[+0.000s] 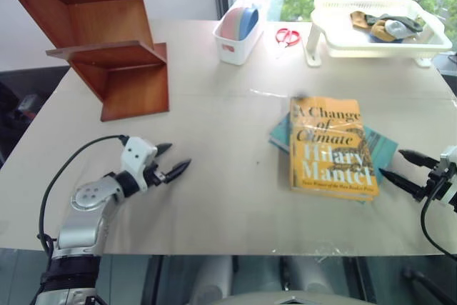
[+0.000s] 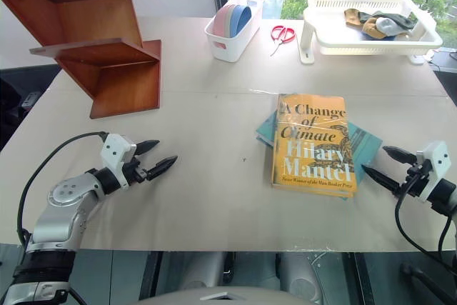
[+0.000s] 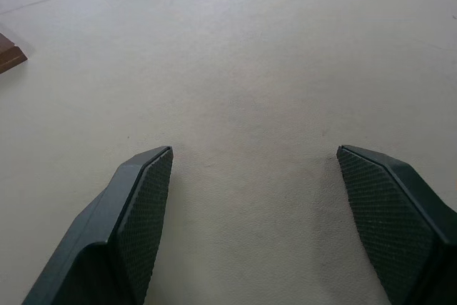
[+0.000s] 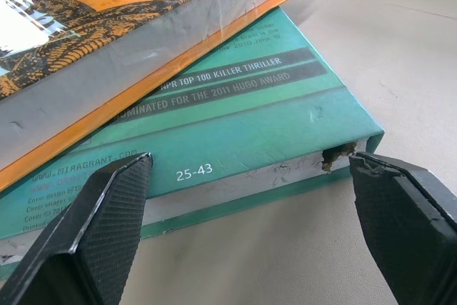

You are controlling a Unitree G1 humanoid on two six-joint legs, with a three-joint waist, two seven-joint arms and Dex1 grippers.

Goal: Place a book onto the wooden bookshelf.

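The yellow-orange book (image 1: 330, 146) lies flat at the table's right of centre, on top of a thinner teal book (image 4: 243, 126). My right gripper (image 2: 387, 164) is open just right of the stack, low over the table, its fingers (image 4: 107, 219) pointing at the teal book's near corner without touching it. My left gripper (image 1: 171, 161) is open over bare table at the front left, far from the book; its pads (image 3: 146, 212) have nothing between them. The wooden bookshelf (image 1: 107, 41) stands at the back left, its lower shelves bare.
A white bin (image 1: 238, 33) with pink and blue plates and red scissors (image 1: 288, 36) sit at the back centre. A white plastic tray (image 1: 335, 37) holding cloth items stands at the back right. The table's front edge runs just below both arms.
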